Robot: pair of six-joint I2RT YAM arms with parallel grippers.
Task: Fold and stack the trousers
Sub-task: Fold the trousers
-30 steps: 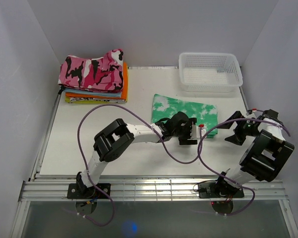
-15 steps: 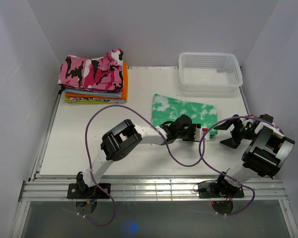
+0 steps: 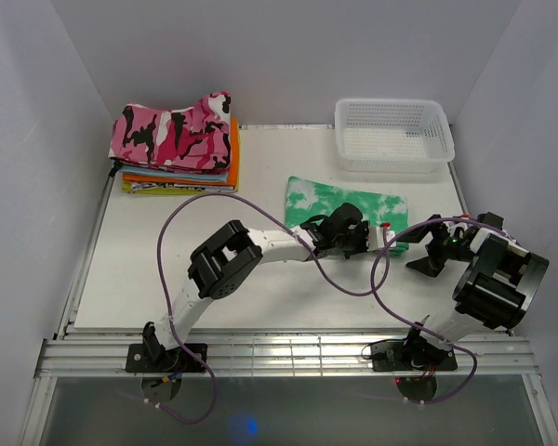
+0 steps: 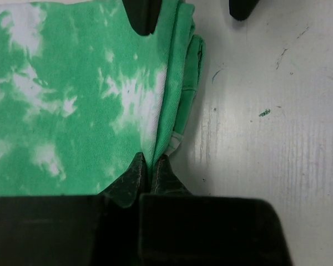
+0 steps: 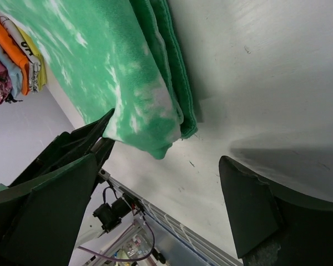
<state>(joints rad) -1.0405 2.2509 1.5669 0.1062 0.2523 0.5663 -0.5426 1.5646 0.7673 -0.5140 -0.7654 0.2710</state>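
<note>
The trousers (image 3: 339, 203) lie folded into a mint green and white rectangle at the middle right of the table. In the left wrist view their layered near edge (image 4: 175, 83) runs up from my fingers. My left gripper (image 3: 374, 242) (image 4: 150, 169) is shut on that edge close to the trousers' right corner. My right gripper (image 3: 418, 249) (image 5: 161, 191) stands open just right of the same corner, low over the table. The folded corner (image 5: 162, 145) sits in front of the gap between its fingers, untouched. Its two fingertips (image 4: 141, 14) show at the top of the left wrist view.
A stack of folded clothes (image 3: 179, 144), with a pink camouflage garment on top and orange ones beneath, sits at the back left. A white mesh basket (image 3: 393, 137) stands at the back right. The purple cables (image 3: 349, 288) of both arms loop over the near table.
My left gripper went from open to shut on the trousers' near edge. My right gripper moved left, closer to the trousers' corner, and stayed open.
</note>
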